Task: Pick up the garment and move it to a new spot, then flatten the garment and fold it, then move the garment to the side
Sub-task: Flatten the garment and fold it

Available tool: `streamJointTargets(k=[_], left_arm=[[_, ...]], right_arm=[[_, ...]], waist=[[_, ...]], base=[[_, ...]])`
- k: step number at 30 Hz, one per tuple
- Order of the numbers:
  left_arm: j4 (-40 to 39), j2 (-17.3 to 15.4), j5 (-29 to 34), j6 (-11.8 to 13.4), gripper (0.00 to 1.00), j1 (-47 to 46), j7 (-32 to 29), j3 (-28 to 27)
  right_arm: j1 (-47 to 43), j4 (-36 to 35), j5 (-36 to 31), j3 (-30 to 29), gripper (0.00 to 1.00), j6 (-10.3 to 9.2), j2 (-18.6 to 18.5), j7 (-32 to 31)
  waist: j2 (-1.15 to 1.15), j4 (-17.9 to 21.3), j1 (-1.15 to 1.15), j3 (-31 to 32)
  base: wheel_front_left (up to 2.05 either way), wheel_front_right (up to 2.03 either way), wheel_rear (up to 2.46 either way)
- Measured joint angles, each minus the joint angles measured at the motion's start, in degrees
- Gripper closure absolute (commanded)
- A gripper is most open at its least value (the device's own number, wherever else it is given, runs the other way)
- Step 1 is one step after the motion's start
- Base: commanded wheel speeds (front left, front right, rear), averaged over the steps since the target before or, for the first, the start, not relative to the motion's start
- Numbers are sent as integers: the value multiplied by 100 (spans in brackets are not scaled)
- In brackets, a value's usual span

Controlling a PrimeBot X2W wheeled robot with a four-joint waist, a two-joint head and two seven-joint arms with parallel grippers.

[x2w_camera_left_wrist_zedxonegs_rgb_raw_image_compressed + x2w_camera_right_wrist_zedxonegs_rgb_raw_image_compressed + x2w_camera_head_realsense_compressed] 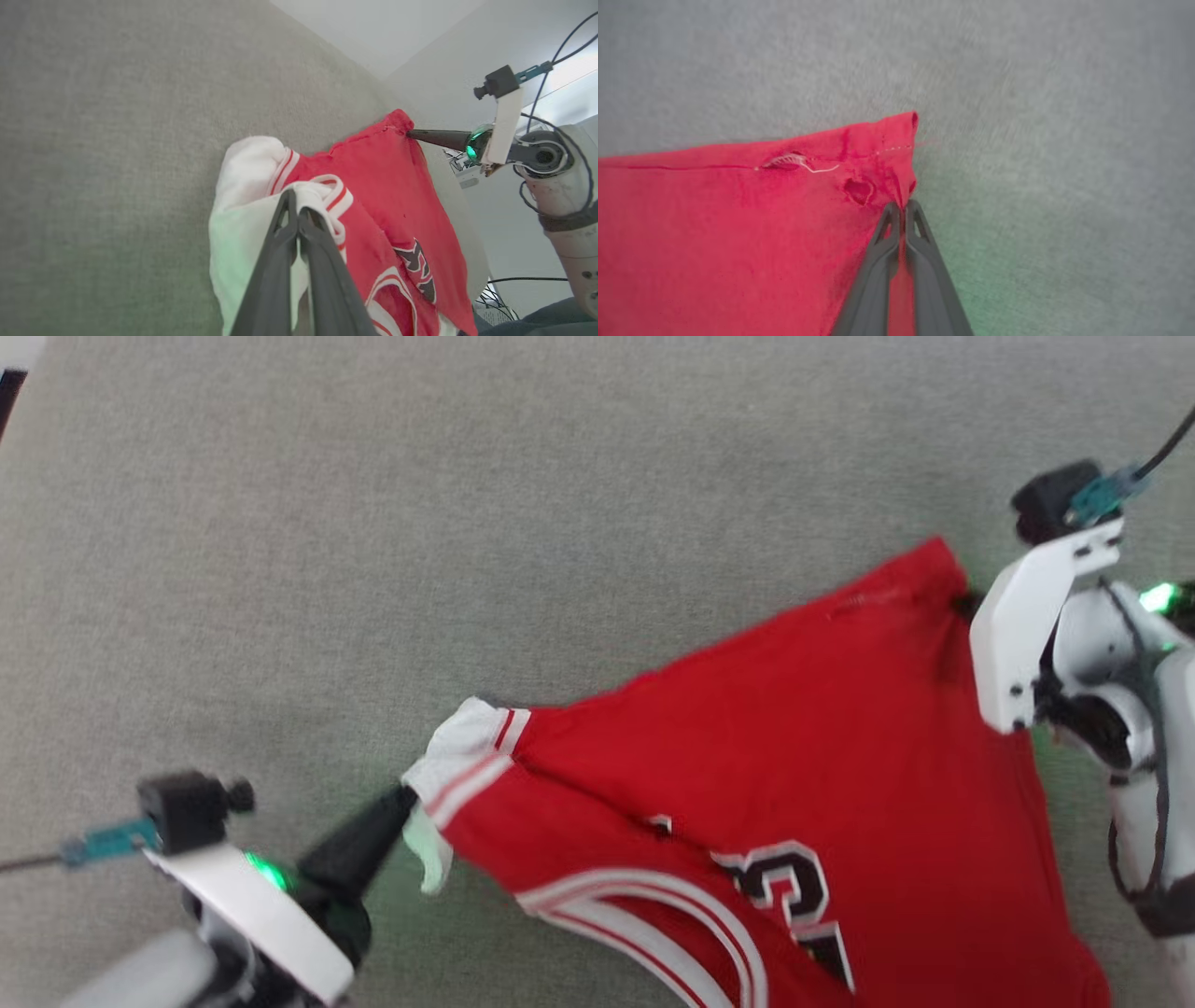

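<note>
The left gripper (405,797) sits at the lower left of the head view, its tips against the white sleeve (464,733) of the garment (794,737). In the left wrist view the left gripper (295,207) has its two fingers (273,261) pressed together, pinching the white cloth beside the striped red-and-white trim where the sleeve (247,163) meets the red body of the garment (387,186). A flap of white cloth hangs below the grip.

From there the garment stretches rightward and up the head view, over the grey surface (467,523), to its far red corner. Its lower part runs off the bottom edge. I cannot tell whether the cloth rests on the surface or hangs just above it.

Black figures outlined in white (786,889) show near the bottom edge. One looks like a 3, and the rest is cut off. The black mark (416,266) in the left wrist view is unreadable.

The right gripper (966,607) meets that red corner; the left wrist view shows the right gripper (409,134) touching the corner's tip. In the right wrist view the right gripper (903,209) has its fingers (924,261) closed on a fold of the garment (714,224) just below the hem corner. A loose white thread (803,163) lies along the hem.
</note>
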State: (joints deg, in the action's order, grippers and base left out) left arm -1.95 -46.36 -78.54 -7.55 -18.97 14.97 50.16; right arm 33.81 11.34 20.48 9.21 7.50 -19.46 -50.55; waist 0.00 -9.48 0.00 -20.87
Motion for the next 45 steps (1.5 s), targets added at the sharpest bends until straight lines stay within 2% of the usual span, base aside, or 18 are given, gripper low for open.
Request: streamJointTargets(k=[1, 4, 6, 9, 14, 21, 27, 30, 33, 40, 45], left_arm=[[79, -59, -30, 0, 100, -267, -1, -52], [171, -123, -136, 0, 100, -566, 0, -158], [271, -204, -453, 0, 100, -892, -13, -271], [503, -337, -747, 0, 100, -1635, -278, -477], [1280, -453, -1002, 0, 100, -3146, -804, -978], [2732, -175, -1226, -8, 100, -5306, -1024, -1769], [3115, 48, -1156, -10, 100, -6439, -987, -2064], [2994, 109, -1260, -9, 100, -6405, -1092, -2071], [2780, 118, -1452, -7, 100, -5873, -1191, -2085], [1933, 216, -1762, -2, 100, -3641, -1083, -2176], [1218, 359, -1690, 0, 100, -2066, -772, -2315]], right_arm=[[192, 108, -48, -56, 100, 1, 24, 327], [380, 271, -88, -226, 100, 0, 62, 633], [619, 433, -147, -370, 100, 0, 103, 834], [1157, 659, -313, -661, 100, 0, 223, 1114], [2331, 950, -870, -1343, 100, 1, 643, 1652], [3822, 1448, -1775, -2431, 100, 24, 1390, 2622], [4688, 1857, -2392, -3161, 100, 33, 1664, 3489], [4708, 2172, -2579, -3207, 100, 31, 1667, 3598], [4465, 2435, -2664, -3234, 100, 29, 1669, 3629], [3277, 2778, -2324, -3002, 100, 23, 1427, 3550], [2125, 2310, -1701, -2512, 100, 19, 1159, 3454]], waist=[[0, 71, 0, 74], [0, 154, 0, 151], [0, 263, 0, 209], [0, 452, 0, 244], [0, 717, 0, 37], [0, 1049, 0, -368], [0, 1250, 0, -498], [0, 1222, 0, -449], [0, 1182, 0, -390], [0, 1022, 0, -229], [0, 926, 0, -63]], base=[[0, 0, 0], [0, 0, 0], [0, 0, 0], [0, 0, 0], [0, 0, 0], [0, 0, 0], [0, 0, 0], [0, 0, 0], [0, 0, 0], [0, 0, 0], [0, 0, 0]])
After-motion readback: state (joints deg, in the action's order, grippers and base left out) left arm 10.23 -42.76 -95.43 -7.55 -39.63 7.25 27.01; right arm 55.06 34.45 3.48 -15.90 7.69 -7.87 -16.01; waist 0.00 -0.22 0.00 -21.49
